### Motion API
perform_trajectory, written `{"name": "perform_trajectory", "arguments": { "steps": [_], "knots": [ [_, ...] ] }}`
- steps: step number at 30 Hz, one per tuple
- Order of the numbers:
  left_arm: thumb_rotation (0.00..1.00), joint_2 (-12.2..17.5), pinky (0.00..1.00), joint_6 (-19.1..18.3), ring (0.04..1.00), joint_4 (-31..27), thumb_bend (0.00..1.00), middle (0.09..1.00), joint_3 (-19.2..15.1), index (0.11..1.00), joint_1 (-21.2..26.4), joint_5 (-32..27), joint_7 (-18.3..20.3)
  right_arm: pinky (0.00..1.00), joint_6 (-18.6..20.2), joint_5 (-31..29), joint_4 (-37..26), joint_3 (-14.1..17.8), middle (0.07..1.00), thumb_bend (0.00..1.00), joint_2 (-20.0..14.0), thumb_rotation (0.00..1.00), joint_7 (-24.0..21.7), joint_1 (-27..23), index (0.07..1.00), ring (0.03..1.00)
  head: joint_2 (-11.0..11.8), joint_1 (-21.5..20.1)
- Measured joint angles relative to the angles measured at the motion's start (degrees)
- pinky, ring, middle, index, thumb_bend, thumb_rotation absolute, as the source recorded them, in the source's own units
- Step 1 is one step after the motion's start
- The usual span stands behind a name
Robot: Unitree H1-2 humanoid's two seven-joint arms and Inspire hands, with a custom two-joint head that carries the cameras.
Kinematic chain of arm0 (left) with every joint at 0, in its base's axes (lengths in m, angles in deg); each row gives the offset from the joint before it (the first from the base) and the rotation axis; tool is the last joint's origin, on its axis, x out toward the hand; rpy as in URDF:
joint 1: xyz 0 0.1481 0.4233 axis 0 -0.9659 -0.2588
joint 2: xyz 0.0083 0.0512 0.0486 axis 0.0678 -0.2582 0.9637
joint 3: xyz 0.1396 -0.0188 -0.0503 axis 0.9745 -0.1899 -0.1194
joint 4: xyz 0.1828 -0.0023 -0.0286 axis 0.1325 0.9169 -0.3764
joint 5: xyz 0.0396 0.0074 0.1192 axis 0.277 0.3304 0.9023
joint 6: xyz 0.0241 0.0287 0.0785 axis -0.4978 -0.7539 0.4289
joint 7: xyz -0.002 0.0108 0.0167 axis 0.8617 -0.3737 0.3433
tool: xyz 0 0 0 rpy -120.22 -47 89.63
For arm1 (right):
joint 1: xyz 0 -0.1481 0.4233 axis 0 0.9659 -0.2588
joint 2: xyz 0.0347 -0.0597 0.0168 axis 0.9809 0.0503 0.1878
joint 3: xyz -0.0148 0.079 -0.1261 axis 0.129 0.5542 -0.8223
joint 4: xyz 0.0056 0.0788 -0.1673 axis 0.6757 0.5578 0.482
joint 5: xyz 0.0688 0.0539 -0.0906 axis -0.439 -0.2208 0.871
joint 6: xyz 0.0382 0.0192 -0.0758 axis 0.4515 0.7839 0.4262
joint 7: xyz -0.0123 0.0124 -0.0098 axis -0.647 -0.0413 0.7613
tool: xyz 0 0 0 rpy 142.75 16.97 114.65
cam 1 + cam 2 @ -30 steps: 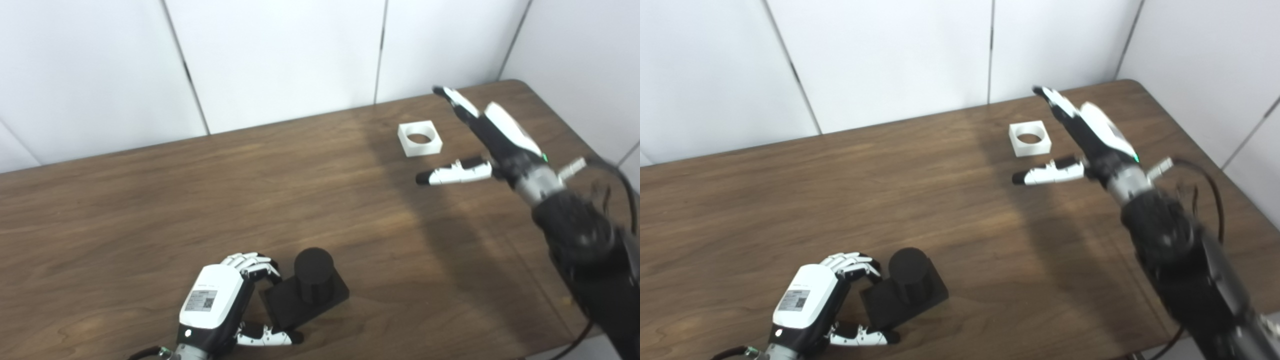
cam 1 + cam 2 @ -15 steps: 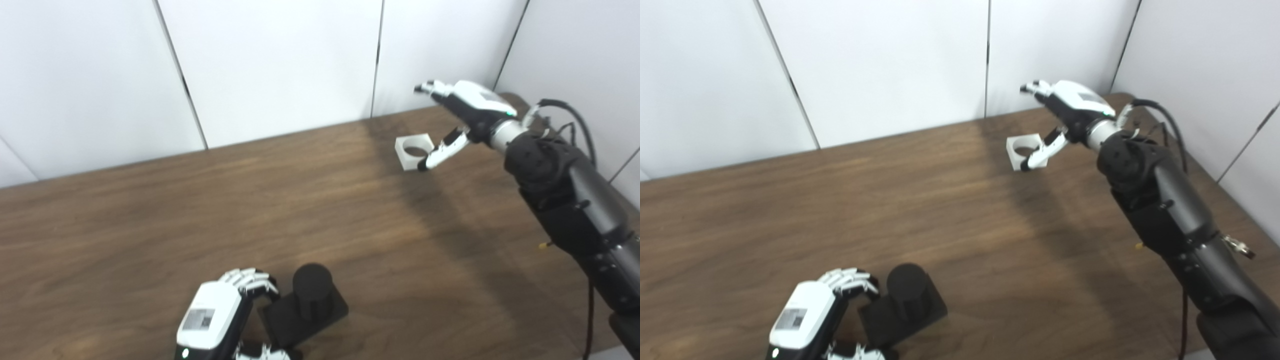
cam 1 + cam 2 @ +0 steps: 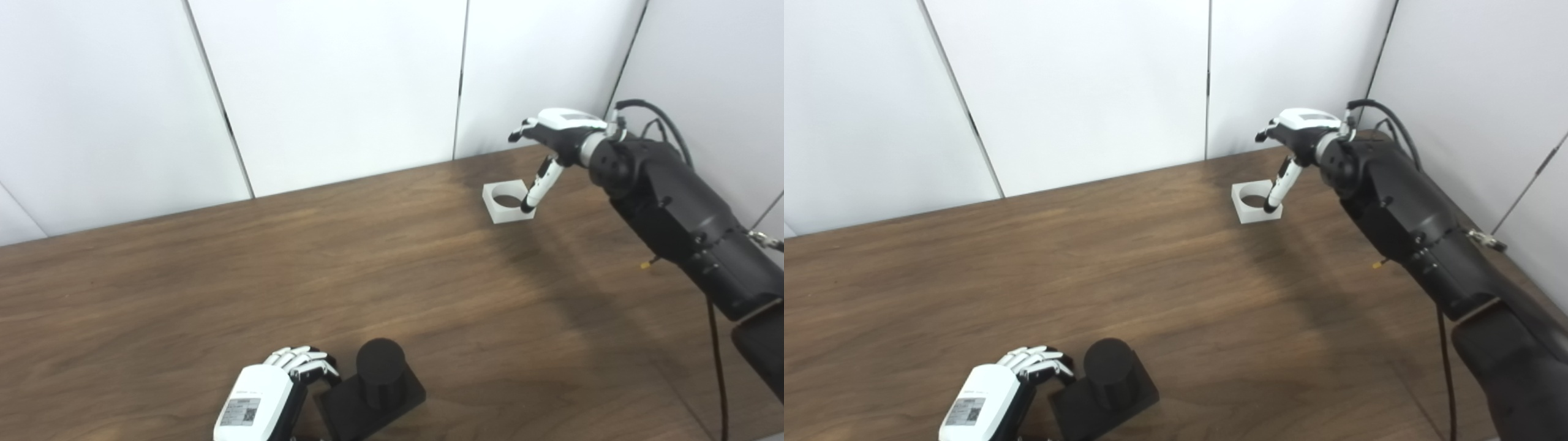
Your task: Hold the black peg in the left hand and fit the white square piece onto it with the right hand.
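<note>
Left hand (image 3: 269,398) curled round the black peg (image 3: 380,373) base at the table's (image 3: 184,275) near edge — right hand (image 3: 554,131) spread over the white square piece (image 3: 505,202) by the far edge, thumb at its rim.

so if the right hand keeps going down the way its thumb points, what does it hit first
Most likely the white square piece. The right hand is above it, thumb tip at the near right rim. Depth is unclear, so it may already be touching.
</note>
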State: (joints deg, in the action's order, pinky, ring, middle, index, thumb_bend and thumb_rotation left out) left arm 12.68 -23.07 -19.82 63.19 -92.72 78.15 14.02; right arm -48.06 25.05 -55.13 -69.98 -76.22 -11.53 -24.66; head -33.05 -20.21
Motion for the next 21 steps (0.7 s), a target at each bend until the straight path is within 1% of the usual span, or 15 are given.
{"name": "perform_trajectory", "arguments": {
  "steps": [6, 21],
  "knots": [
    [0.05, 0.0, 0.82, 0.0, 0.802, 0.0, 0.52, 0.74, 0.0, 0.487, -0.1, 0.1, 0.0, 1.0, -0.5, 1.7, 2.9, -2.2, 1.0, 0.99, 0.3, 0.23, -0.2, -0.5, 0.887, 1.0, -0.1, 0.3],
    [0.05, -0.4, 0.81, -1.4, 0.798, -1.1, 0.52, 0.737, 0.3, 0.487, -0.7, 1.1, 0.1, 1.0, -0.8, 2.7, 8.3, -4.4, 1.0, 0.97, 3.0, 0.28, -0.7, -1.9, 0.903, 1.0, -0.4, 1.1]
  ]
}}
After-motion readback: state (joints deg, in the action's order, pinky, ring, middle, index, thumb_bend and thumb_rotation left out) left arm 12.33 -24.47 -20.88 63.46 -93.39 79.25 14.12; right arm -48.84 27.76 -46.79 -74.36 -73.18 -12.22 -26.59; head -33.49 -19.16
